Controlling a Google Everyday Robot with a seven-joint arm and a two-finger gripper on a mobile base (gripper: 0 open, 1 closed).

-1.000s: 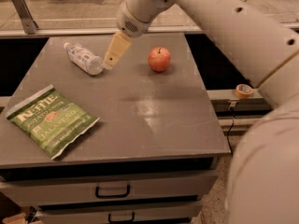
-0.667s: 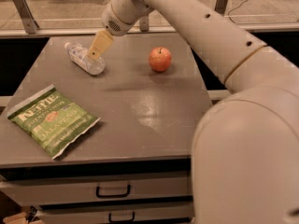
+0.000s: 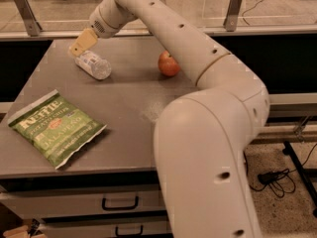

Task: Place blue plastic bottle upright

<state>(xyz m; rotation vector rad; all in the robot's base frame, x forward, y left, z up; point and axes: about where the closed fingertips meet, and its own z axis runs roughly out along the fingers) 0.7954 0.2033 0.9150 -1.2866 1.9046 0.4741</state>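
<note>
The blue plastic bottle point(image 3: 94, 65) is clear with a white label and lies on its side at the far left of the grey table point(image 3: 133, 103). Its cap end points to the far left and is hidden behind my gripper. My gripper point(image 3: 80, 45), with yellowish fingers, hangs just above the bottle's cap end, at the end of the white arm that sweeps in from the right.
A red apple point(image 3: 169, 64) stands right of the bottle, partly behind my arm. A green chip bag point(image 3: 55, 127) lies flat at the front left. Drawers point(image 3: 119, 202) sit below the table's front edge. A glass railing runs behind the table.
My gripper has moved left, from over the bottle's base end to above its cap end. The arm has swung further across the view. The bottle, apple and bag have not moved.
</note>
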